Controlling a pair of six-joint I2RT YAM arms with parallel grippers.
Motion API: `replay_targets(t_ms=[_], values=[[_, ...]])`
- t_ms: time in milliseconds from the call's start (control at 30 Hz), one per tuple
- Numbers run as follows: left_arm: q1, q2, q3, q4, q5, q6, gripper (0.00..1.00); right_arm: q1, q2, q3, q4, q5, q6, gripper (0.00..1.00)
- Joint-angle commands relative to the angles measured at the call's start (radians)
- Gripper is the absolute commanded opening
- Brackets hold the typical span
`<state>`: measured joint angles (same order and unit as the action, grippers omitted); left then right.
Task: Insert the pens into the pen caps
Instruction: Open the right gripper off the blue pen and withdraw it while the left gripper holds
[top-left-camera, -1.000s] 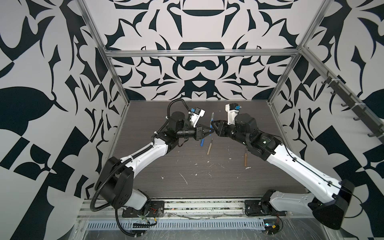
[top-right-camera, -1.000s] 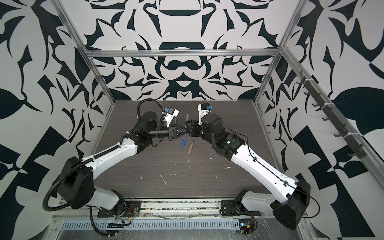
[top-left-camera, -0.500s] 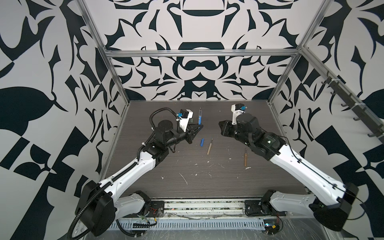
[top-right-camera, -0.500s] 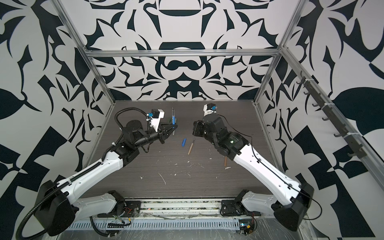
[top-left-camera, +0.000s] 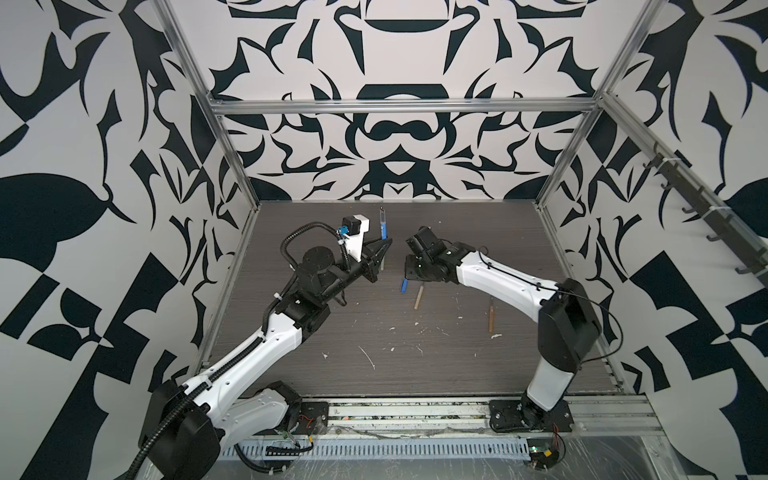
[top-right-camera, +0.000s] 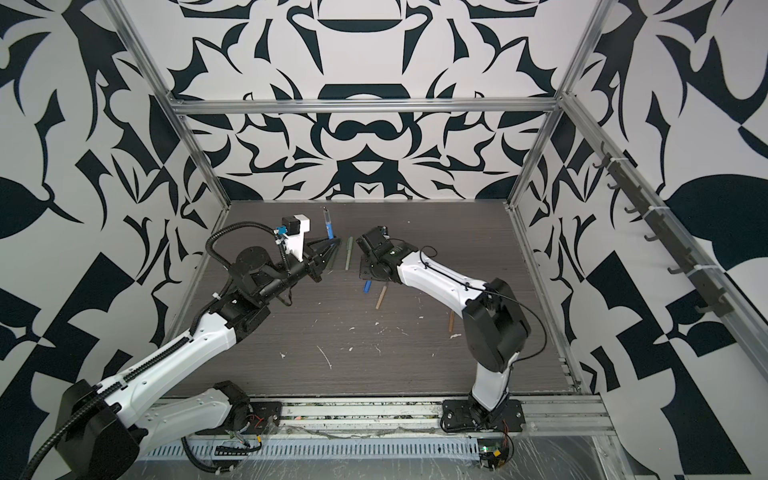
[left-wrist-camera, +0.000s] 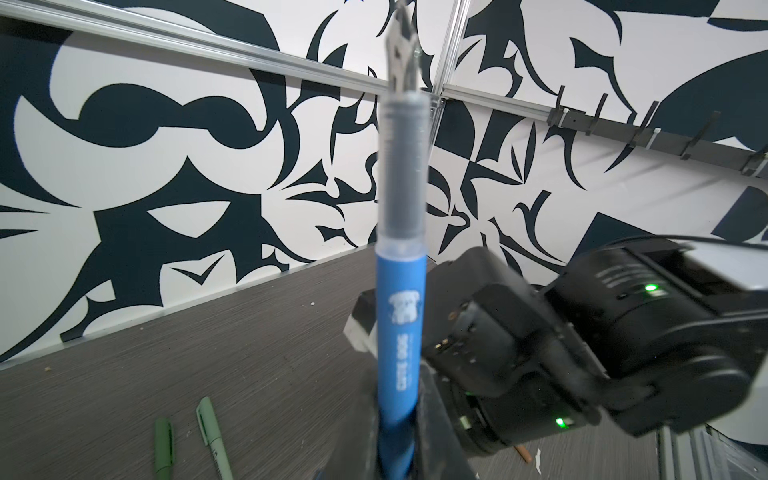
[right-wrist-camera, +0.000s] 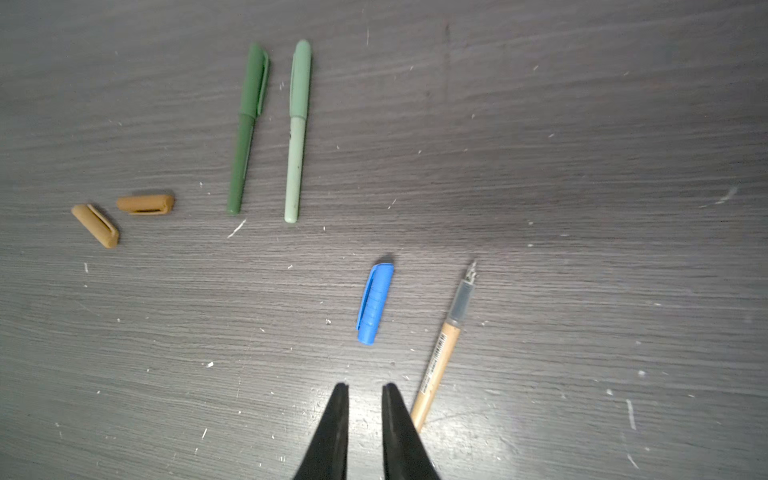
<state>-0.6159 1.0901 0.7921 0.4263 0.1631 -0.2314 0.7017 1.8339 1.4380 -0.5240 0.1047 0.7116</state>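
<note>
Dark wood-grain table, littered with white flecks. A capped green pen and a pale green pen lie side by side, apart. Near them are two brown caps, close together, possibly different shades. The blue cap lies just beside the uncapped tan pen. An orange-brown pen lies well apart from the rest.

The blue pen shows a blurred nib.

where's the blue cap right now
The blue cap lies on the table near the middle in both top views, just left of the tan pen and ahead of the right gripper.
</note>
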Motion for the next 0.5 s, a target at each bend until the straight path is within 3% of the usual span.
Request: replay_targets(t_ms=[0, 167, 467], values=[[-0.001, -0.024, -0.009, 0.034, -0.007, -0.017, 0.06, -0.014, 0.063, 0.09, -0.016, -0.059, 0.002, 0.22], [-0.002, -0.02, -0.004, 0.026, 0.011, -0.023, 0.05, -0.027, 0.167, 0.151, -0.036, -0.079, 0.026, 0.29], [-0.001, -0.001, 0.005, 0.023, 0.042, -0.045, 0.04, -0.047, 0.202, 0.125, -0.016, -0.087, 0.057, 0.29]])
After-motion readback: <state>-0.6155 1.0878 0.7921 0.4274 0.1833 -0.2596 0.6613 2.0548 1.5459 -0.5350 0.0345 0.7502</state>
